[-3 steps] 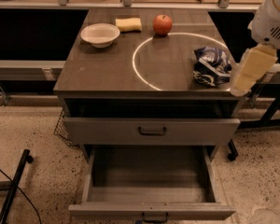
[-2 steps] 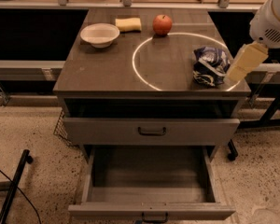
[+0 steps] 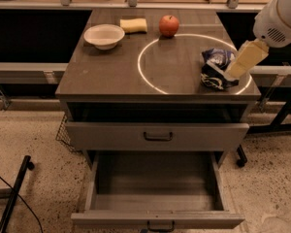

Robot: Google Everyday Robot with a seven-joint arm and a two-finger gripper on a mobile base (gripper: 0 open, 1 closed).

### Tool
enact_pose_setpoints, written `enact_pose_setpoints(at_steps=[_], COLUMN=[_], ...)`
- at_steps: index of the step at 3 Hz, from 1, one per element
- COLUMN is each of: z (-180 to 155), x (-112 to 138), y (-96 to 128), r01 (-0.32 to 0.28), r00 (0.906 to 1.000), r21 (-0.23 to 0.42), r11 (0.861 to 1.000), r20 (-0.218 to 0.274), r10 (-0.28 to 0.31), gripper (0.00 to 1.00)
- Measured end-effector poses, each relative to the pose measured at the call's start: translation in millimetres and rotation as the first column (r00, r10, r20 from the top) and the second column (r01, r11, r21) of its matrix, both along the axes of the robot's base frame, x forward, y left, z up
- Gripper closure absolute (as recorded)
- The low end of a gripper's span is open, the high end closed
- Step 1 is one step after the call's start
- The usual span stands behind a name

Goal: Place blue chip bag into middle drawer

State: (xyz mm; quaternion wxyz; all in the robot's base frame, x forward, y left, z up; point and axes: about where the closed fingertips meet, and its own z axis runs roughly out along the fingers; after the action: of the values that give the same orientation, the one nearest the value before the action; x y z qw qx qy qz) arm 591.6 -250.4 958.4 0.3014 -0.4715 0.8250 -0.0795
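The blue chip bag (image 3: 215,69), dark blue and crumpled with white patches, lies on the cabinet top at the right, on the white ring. My gripper (image 3: 238,66) reaches in from the upper right; its cream-coloured fingers overlap the bag's right side. The middle drawer (image 3: 157,216), the lowest grey one with a dark handle, is pulled out and its inside is bare. The handled drawer (image 3: 157,136) above it is closed.
On the cabinet top (image 3: 106,72) stand a white bowl (image 3: 104,35), a yellow sponge (image 3: 134,25) and a red apple (image 3: 169,25) along the back. A black pole (image 3: 12,198) leans at the lower left. A dark frame leg (image 3: 276,125) stands to the right.
My gripper has moved left, from beside the cabinet's right edge onto the right side of the chip bag. The bag and drawer have not moved.
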Motion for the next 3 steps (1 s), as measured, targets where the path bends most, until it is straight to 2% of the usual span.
enact_pose_setpoints(at_steps=[1,2,3], z=[-13,-37,-55], x=[4,14,24], y=[12,43,77], r01=[-0.033,-0.079,-0.092], r00=[0.9994,0.9968,0.9954], r21=[0.094,0.235,0.290], r11=[0.995,0.969,0.953], r20=[-0.003,0.013,0.052], r10=[0.033,0.078,0.080], gripper=[0.00,0.00,0.14])
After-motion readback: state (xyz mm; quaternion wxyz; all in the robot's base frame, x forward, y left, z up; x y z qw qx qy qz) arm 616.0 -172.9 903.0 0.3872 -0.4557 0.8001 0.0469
